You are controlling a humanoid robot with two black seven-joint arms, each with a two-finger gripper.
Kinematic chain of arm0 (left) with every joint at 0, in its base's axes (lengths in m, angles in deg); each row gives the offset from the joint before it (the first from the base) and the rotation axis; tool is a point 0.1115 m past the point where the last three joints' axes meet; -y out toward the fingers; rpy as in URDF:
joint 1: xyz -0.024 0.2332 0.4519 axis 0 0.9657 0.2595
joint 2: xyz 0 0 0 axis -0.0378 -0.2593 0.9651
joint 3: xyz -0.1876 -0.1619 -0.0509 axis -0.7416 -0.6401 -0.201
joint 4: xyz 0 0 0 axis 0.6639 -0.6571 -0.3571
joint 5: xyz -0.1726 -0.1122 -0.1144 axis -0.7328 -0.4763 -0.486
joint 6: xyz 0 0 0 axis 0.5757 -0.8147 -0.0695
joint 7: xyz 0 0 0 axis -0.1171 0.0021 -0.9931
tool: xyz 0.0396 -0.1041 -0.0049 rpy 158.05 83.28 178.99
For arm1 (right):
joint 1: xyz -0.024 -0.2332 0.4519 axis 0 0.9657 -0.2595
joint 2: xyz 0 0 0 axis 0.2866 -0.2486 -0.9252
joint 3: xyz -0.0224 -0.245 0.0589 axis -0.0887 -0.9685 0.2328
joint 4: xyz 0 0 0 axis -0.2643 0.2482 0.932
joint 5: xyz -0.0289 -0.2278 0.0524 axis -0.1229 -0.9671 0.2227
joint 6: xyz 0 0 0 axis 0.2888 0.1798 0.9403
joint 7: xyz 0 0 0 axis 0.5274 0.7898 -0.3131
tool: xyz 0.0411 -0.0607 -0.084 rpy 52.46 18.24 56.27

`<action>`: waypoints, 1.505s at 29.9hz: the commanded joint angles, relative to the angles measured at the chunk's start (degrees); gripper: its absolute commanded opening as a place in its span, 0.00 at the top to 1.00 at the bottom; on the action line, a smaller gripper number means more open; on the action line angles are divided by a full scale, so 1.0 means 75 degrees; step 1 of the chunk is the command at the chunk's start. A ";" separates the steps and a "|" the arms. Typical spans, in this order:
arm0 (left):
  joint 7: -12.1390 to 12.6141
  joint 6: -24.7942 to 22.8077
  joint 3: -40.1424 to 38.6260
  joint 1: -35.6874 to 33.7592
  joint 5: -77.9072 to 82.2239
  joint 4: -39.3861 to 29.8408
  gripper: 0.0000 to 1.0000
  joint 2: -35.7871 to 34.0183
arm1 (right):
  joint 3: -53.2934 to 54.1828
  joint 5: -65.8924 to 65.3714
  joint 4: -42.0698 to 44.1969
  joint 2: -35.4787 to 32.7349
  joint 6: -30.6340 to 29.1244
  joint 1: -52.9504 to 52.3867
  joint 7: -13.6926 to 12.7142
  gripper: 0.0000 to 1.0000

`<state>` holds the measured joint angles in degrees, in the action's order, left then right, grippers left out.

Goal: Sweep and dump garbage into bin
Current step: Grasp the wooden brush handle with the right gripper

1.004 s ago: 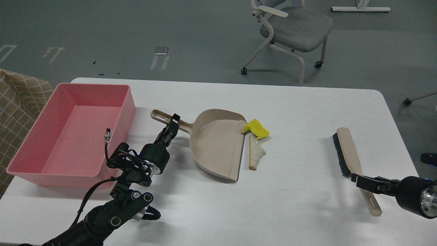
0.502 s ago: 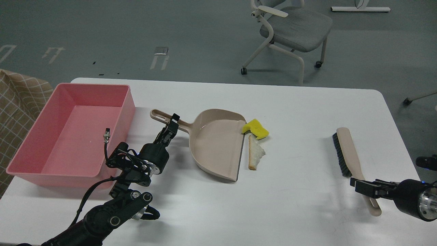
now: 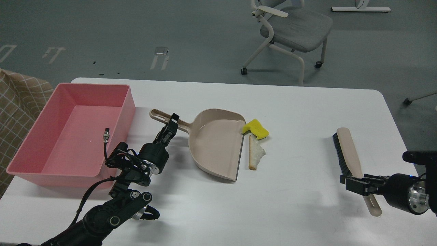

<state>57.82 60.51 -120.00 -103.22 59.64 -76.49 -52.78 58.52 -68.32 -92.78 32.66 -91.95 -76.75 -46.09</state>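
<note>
The yellow sponge chunk (image 3: 255,128) and the torn white bread slice (image 3: 255,155) lie on the white table just right of the beige dustpan's (image 3: 216,143) open lip. The pink bin (image 3: 32,135) stands at the table's left end and looks empty. My left gripper (image 3: 169,127) is shut on the dustpan handle (image 3: 157,115); the pan rests flat on the table. My right gripper (image 3: 351,180) is low at the right, open, and sits across the handle of the beige brush (image 3: 348,150), just below its black bristles. The brush lies on the table.
The table's (image 3: 300,112) right edge is close to the brush. A grey office chair (image 3: 293,24) stands on the floor beyond the far edge. A checked cloth (image 3: 15,99) hangs left of the bin.
My right gripper has moved left and slightly down, still across the brush handle. The brush, dustpan, scraps and left arm have not moved.
</note>
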 commanded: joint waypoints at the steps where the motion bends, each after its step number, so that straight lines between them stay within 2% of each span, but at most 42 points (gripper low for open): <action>1: 0.0004 0.0011 0.0001 0.0000 0.0000 0.0000 0.73 -0.0004 | -0.0019 -0.0005 -0.0001 -0.0036 0.0000 0.0008 0.0073 0.18; 6: 0.0004 -0.0001 0.0001 0.0012 0.0000 0.0012 0.73 0.0008 | -0.0160 -0.0063 -0.0002 -0.0434 0.0000 -0.0015 0.0307 0.22; 16: 0.0004 -0.0001 0.0001 0.0012 0.0000 0.0012 0.73 -0.0004 | -0.0242 -0.0274 0.0010 -0.0434 0.0000 0.0032 0.0319 0.22; 29: 0.0004 0.0011 0.0001 0.0023 0.0000 0.0012 0.73 0.0043 | -0.0336 -0.0556 0.0022 -0.0422 0.0000 -0.0003 0.0319 0.32; 36: 0.0004 0.0011 0.0001 0.0000 0.0000 0.0012 0.73 0.0043 | -0.0348 -0.0567 0.0022 -0.0411 0.0000 -0.0015 0.0319 0.33; 39: 0.0004 0.0011 0.0001 0.0012 0.0012 0.0012 0.73 0.0055 | -0.0359 -0.0567 0.0022 -0.0411 0.0000 -0.0015 0.0319 0.40; 45: 0.0015 0.0011 0.0001 0.0000 0.0000 0.0012 0.73 0.0055 | -0.0359 -0.0567 0.0010 -0.0411 0.0000 0.0032 0.0307 0.44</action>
<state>57.86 60.60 -119.97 -103.16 59.65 -76.39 -52.31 55.83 -72.58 -92.61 29.57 -91.95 -76.85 -43.69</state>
